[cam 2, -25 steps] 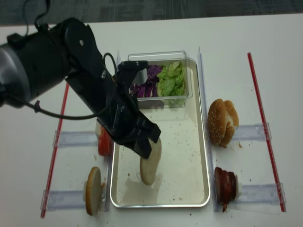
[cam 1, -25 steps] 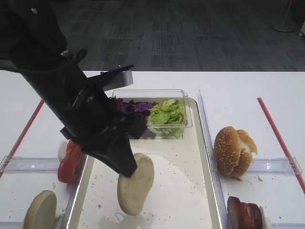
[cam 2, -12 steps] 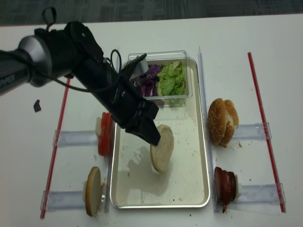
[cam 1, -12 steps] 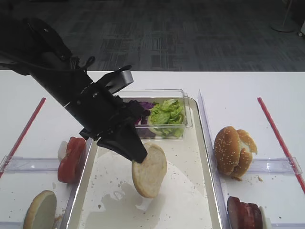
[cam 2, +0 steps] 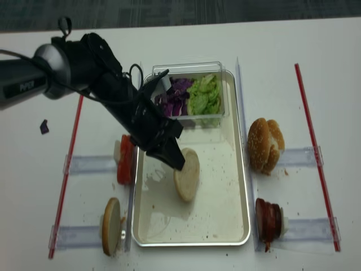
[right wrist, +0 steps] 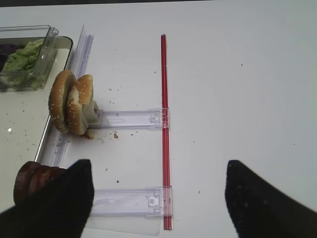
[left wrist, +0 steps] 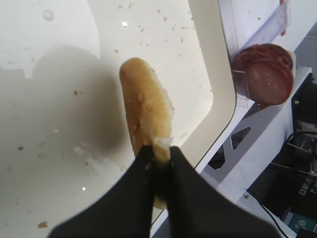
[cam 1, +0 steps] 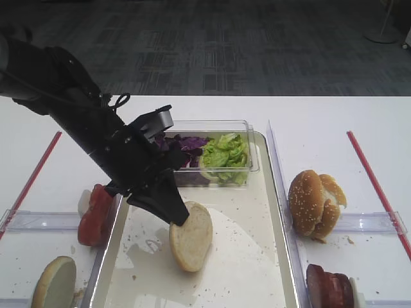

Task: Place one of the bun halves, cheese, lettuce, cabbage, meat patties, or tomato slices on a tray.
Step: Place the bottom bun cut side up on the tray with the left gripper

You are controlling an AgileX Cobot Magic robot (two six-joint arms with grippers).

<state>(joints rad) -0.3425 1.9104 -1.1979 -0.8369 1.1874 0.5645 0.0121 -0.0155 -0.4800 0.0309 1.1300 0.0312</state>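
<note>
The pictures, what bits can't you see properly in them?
- Right gripper: right wrist view shows only two dark finger ends at the bottom edge.
- Meat patties: cut off by the bottom edge in the first high view.
- Bun half: left wrist view shows it edge-on; left gripper covers its lower end.
</note>
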